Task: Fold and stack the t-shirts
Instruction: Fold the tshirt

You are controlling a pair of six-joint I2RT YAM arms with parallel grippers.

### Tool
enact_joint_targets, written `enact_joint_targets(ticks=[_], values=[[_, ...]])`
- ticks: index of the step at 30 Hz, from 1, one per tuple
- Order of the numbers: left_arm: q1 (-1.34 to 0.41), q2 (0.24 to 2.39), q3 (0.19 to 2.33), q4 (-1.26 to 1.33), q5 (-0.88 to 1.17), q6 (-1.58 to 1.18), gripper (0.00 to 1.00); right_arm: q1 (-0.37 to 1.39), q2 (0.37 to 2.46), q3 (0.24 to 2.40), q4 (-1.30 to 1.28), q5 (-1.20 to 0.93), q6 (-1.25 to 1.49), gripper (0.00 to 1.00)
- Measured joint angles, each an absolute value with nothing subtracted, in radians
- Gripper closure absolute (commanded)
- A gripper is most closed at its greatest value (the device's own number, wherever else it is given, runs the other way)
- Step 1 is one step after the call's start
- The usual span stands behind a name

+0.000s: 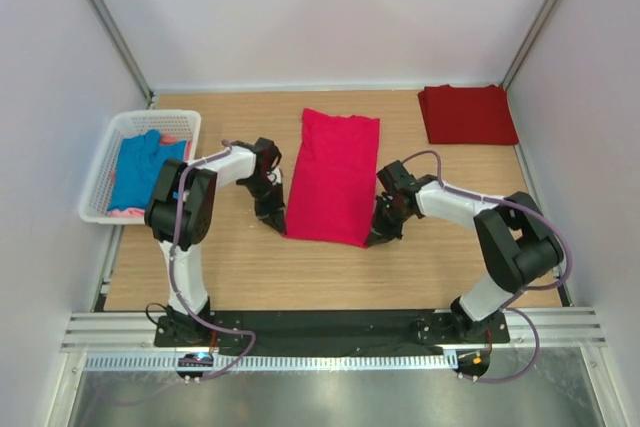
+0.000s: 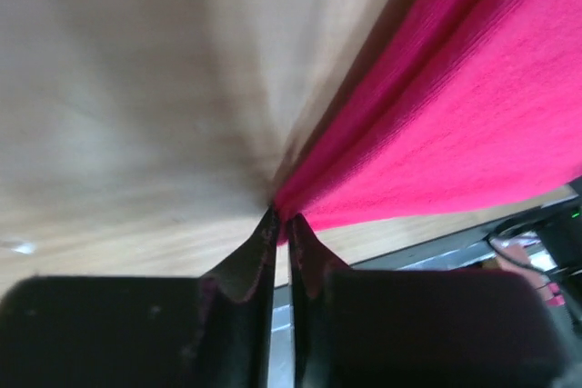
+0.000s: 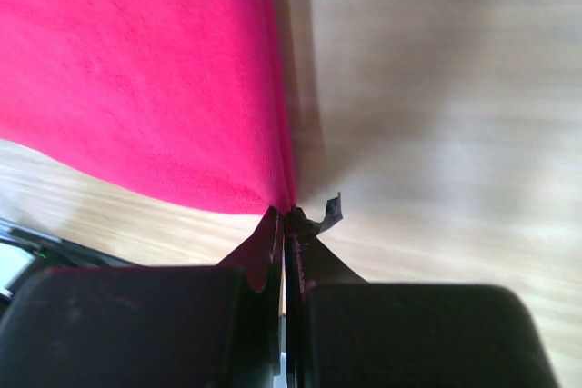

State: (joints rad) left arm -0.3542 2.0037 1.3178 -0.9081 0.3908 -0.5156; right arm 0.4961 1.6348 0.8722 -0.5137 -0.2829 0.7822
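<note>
A bright pinkish-red t-shirt (image 1: pixel 335 175) lies folded into a long strip in the middle of the table. My left gripper (image 1: pixel 275 219) is shut on its near left corner (image 2: pixel 300 202). My right gripper (image 1: pixel 382 235) is shut on its near right corner (image 3: pixel 273 193). Both corners are pinched at the fingertips, just above the wood. A darker red t-shirt (image 1: pixel 466 113) lies folded at the far right. A blue t-shirt (image 1: pixel 145 167) lies in the white lattice basket (image 1: pixel 100 172) at the left, with a bit of pale pink cloth (image 1: pixel 124 213) under it.
The wooden table (image 1: pixel 230 267) ends at grey walls on three sides. A metal rail (image 1: pixel 330 332) with the arm bases runs along the near edge. The basket sits close to my left arm.
</note>
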Motion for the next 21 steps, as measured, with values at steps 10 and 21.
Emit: enact_joint_targets(ticks=[10,21], values=[[-0.388,1.808,1.157,-0.922,0.386,-0.625,0.61,0.495,1.429,0.778,-0.682,-0.274,0.715,0.6],[-0.418,1.781,1.113,-0.81,0.474,-0.677,0.67,0.495,1.39,0.772,-0.7,-0.286,0.721,0.58]])
